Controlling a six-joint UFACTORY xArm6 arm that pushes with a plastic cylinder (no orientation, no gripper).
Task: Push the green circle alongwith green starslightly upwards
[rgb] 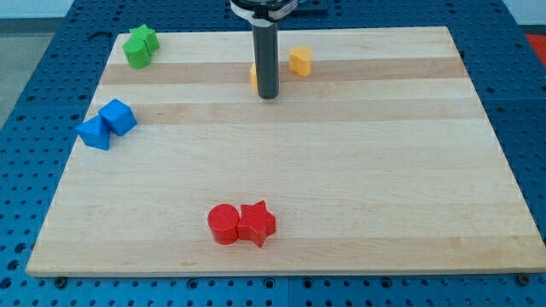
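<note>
My tip (269,95) sits far-centre by a yellow block (254,77); no end effector to open/close. Green circle (135,53) & green star (147,37) touch far-left, so they'd prob push as pair.

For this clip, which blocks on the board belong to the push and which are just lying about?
Job:
green circle block
green star block
my tip

Lying about:
blue cube
blue triangular block
red circle block
red star block
orange heart-shaped block
orange block, partly hidden behind the rod
</note>
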